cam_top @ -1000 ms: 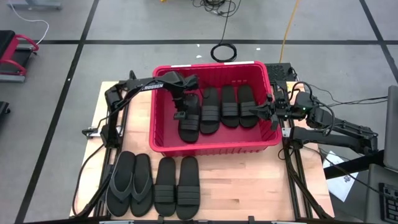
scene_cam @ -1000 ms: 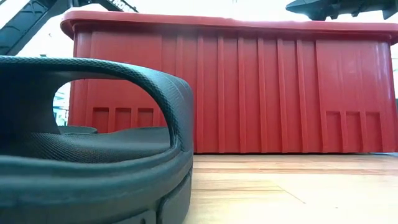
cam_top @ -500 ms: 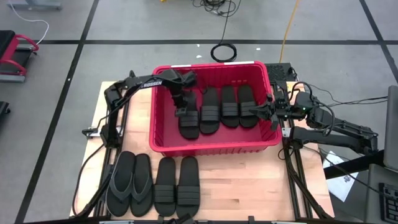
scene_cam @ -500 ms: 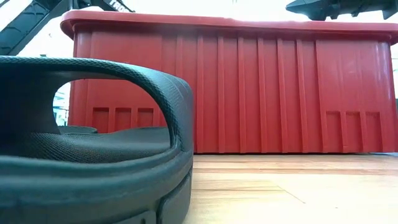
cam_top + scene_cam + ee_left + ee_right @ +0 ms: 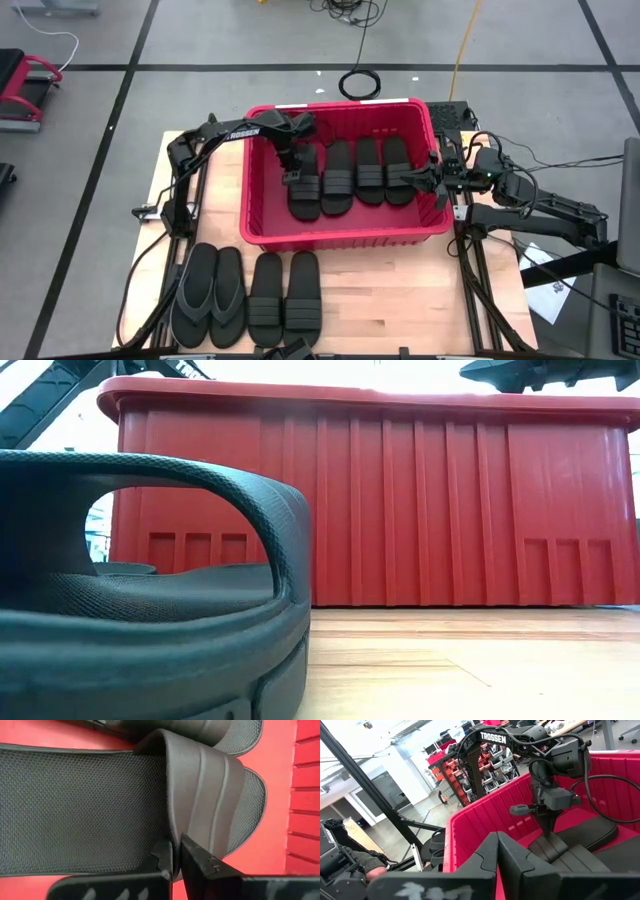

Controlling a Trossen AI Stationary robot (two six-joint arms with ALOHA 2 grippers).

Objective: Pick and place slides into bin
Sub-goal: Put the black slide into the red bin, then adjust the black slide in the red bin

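The red bin (image 5: 262,232) stands mid-table with several black slides side by side on its floor. My left gripper (image 5: 292,180) reaches down into the bin's left half and is shut on the leftmost slide (image 5: 305,198). In the left wrist view that slide (image 5: 85,805) lies sole down beside another. My right gripper (image 5: 405,178) is shut on nothing and held level over the bin's right rim. Two strap slides (image 5: 284,300) and two thong flip-flops (image 5: 210,295) lie flat on the table in front of the bin. My left gripper pinches the far edge of the slide's ribbed strap (image 5: 176,832) between its two fingers (image 5: 196,857), at the strap's arch. The fingers slant down from the table's left. The slide stays level, sole toward the bin's floor; whether it rests there I cannot tell.
The bin's near wall (image 5: 400,510) fills the low view, with a strap slide (image 5: 150,560) close to the camera. Bare wooden table (image 5: 420,290) shows right of the loose slides. A cable coil (image 5: 360,83) lies on the floor beyond.
My left gripper has gone a little toward the table's far edge inside the bin, still shut on the strap. The leftmost slide has moved with it, its near end drawing away from the bin's near wall.
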